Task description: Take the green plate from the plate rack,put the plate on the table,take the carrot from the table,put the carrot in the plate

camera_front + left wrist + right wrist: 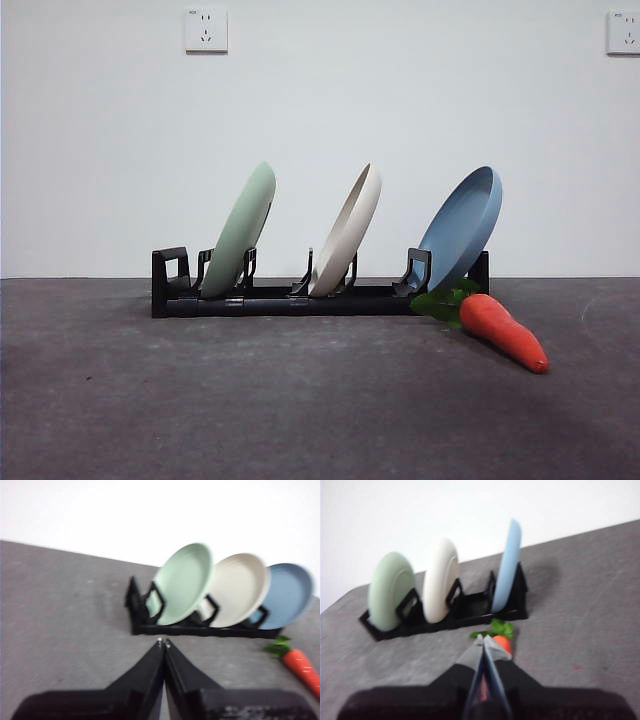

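Note:
The green plate [241,228] stands tilted in the left slot of the black plate rack [270,298]; it also shows in the left wrist view [183,582] and the right wrist view [390,590]. The carrot [503,330] lies on the table [300,400] just right of the rack, leaves toward the rack. My left gripper [163,642] is shut and empty, held back from the rack's green-plate end. My right gripper [483,641] is shut and empty, above the carrot [501,641], which its jaws partly hide. Neither arm shows in the front view.
A cream-white plate [348,232] stands in the rack's middle slot and a blue plate [463,230] in its right slot, leaning over the carrot's leaves. A white wall with two sockets [206,30] stands behind the table.

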`<state>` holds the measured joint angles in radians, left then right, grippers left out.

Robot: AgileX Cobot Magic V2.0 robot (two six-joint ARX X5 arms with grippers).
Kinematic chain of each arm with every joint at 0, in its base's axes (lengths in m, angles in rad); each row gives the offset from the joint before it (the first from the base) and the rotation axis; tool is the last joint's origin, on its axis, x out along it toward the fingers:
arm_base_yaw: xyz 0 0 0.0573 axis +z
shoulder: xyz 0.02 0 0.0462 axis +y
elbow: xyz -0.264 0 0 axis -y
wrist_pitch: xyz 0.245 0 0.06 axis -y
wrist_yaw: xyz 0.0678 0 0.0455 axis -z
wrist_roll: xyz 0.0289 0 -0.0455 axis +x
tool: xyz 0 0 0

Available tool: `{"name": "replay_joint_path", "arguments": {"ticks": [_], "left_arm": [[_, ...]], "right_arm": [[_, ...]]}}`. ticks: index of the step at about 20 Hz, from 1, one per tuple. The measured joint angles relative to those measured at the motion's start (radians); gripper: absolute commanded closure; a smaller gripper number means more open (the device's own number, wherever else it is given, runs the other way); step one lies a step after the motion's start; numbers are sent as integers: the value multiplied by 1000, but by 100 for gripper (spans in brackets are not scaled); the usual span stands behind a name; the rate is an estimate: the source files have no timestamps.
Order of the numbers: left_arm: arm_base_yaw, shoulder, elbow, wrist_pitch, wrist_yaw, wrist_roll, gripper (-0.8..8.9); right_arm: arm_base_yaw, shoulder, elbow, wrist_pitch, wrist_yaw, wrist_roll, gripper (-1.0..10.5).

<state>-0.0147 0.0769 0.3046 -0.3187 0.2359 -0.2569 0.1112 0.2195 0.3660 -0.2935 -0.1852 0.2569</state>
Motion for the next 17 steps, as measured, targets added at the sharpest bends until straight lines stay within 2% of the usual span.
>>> {"name": "replay_joint_path", "arguments": {"ticks": [2, 5, 11, 17], "left_arm": [[0, 33, 50, -27, 35, 1, 820], [0, 93, 128, -89, 100, 14, 821], [0, 227, 277, -236, 283, 107, 821], [0, 346, 396, -376, 424, 211, 821]], "right_arm": [[0, 58, 69, -48, -43, -18, 958], [0, 152, 177, -151, -121, -85, 958], [0, 341, 361, -397, -251, -268, 958], [1, 474, 479, -560, -413, -424, 957]]}}
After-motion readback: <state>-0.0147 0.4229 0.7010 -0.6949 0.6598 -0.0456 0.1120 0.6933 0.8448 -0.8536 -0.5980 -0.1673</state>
